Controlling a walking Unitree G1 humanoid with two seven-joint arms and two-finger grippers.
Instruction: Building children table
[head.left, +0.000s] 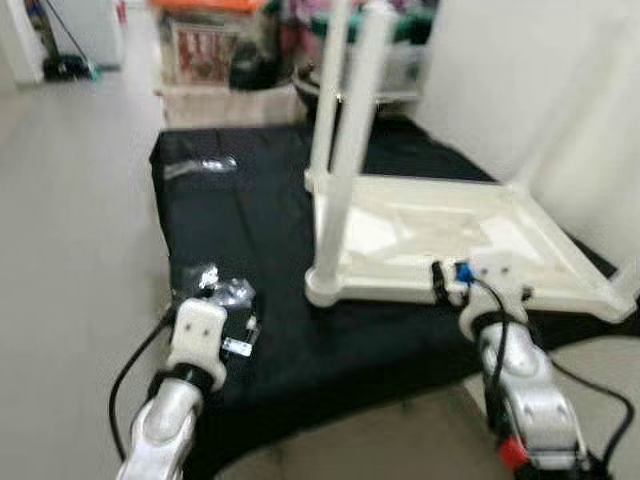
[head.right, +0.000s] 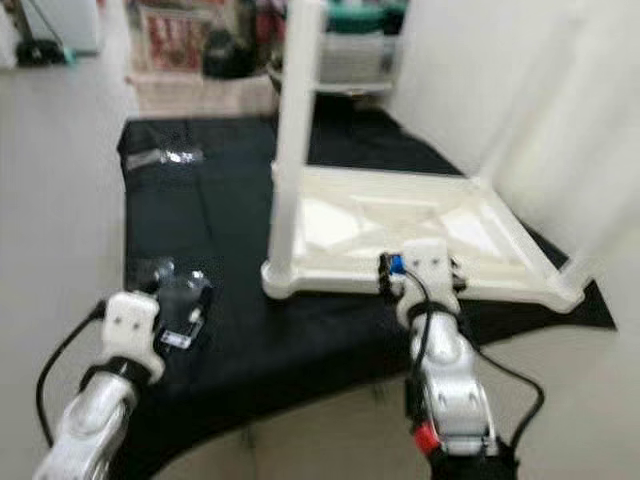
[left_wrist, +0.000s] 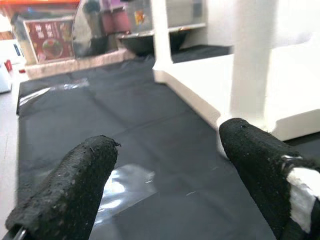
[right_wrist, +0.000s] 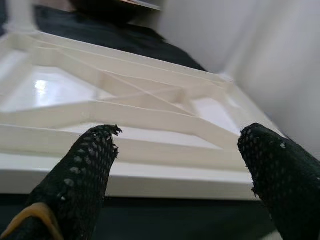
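Both silver arms reach forward from the near edge of the scene, each ending in a white wrist block with a black cable looping away from it.

The left arm (head.left: 165, 425) comes in from the near left and angles slightly rightward. The left gripper (left_wrist: 167, 165) has its jaws spread wide; both black, rough-textured fingers (left_wrist: 70, 190) hold nothing between them.

The right arm (head.left: 525, 395) rises from the near right, nearly straight ahead, with a red spot low on its forearm. The right gripper (right_wrist: 177, 165) also has its jaws wide apart, with nothing gripped between them.
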